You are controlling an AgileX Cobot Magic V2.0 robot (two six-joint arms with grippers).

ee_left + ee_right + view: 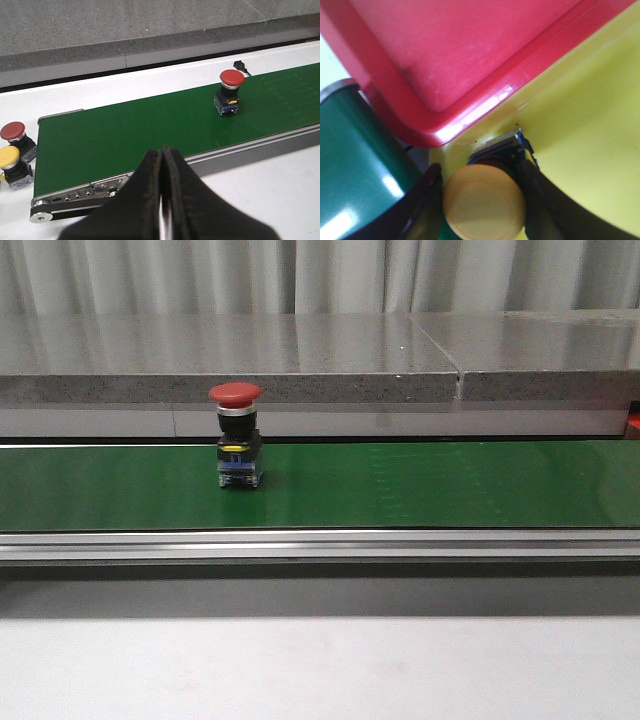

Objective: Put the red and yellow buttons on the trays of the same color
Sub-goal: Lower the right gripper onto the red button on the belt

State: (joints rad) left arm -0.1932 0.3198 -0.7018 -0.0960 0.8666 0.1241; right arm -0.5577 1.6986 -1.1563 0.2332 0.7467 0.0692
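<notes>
A red button [236, 430] on a black and blue base stands upright on the green belt [420, 485]; it also shows in the left wrist view as the red button [230, 91]. My left gripper [162, 152] hangs short of the belt's near rail, shut and empty. In the right wrist view my right gripper [480, 172] is shut on a yellow button [485, 202], holding it by its sides over a corner of the yellow tray [590, 125]. The red tray [460, 50] lies right beside the yellow one. Neither gripper shows in the front view.
Off the belt's end, a second red button [12, 132] and a yellow button [10, 159] stand on the white table. A grey stone ledge [300, 355] runs behind the belt. The belt's end roller [355, 165] sits close to the trays.
</notes>
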